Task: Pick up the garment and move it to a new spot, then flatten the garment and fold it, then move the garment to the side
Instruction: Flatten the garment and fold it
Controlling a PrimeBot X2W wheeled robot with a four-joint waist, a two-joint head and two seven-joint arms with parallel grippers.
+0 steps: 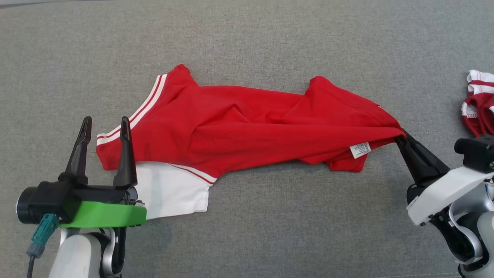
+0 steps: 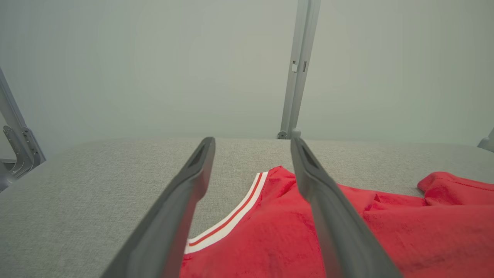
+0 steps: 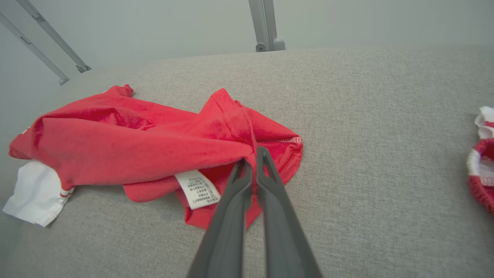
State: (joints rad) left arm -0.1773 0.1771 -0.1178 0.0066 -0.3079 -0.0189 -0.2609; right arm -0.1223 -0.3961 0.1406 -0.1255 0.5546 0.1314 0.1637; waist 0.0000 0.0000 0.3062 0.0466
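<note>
**One end pinched, the other loose**

At the left, our left gripper [image 1: 106, 119] hangs with its fingers spread wide, holding nothing, over the striped left edge of the red garment [image 1: 239, 123]. The garment lies bunched across the middle of the surface. At its right end our right gripper [image 1: 401, 136] is clenched on a thin fold, just beside the care label [image 1: 360, 150].

We judge that pulling from this single pinch could drag the wrinkles along instead of flattening them, or the fold could slip free. Our right arm might also sweep the second red-and-white piece [image 1: 478, 104] at far right.

The grey woven surface [image 1: 270, 38] looks grippy. Beyond it stand a pale wall and a metal post [image 2: 299, 65].
</note>
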